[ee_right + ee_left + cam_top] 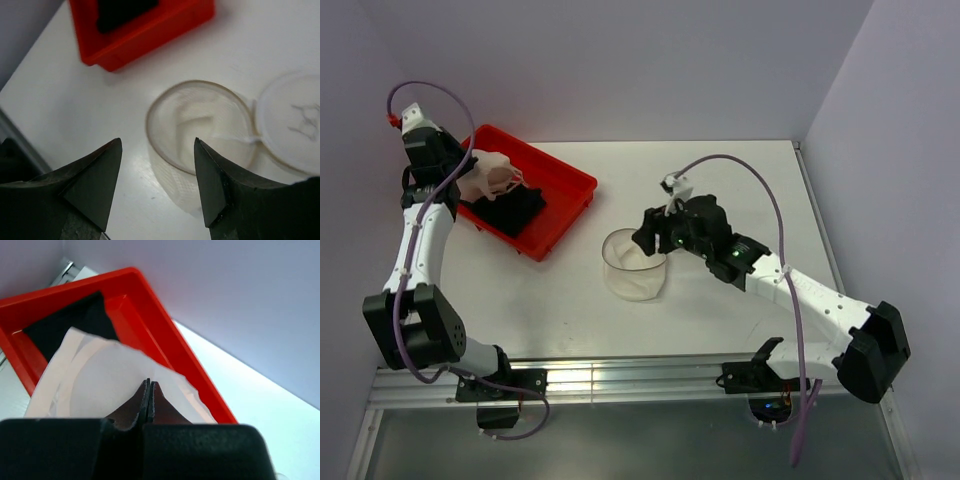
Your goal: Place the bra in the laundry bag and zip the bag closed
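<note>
Seen from the room: the left gripper (148, 390), jaws pressed together on a thin fold of the pale bra (105, 375), holds the garment over the red tray (575, 195) at the far left of the table (740, 190). The laundry bag (630, 275) stands open mid-table, well apart from the bra, its round lid (292, 130) flopped to one side. The right gripper (157, 141) hangs just above the bag's rim, jaws apart and holding nothing

The trouble ahead looks to lie in the carry. The pinch takes only a small fold of cloth, so the bra could slide free on the way across. Loose cups or straps hanging below might catch the tray wall or drag the black garment (515, 210) along, and whether the bra hangs clear of that garment cannot be told from here. At the other end, the bag is light mesh that nothing is holding. A bra lowered off-centre could fold the soft wall inward, tip the drum or push it across the table. The right gripper sits over the mouth, so the two arms may crowd each other unless it moves to steady the rim. Any strap left across the rim would likely foul the zip later
</note>
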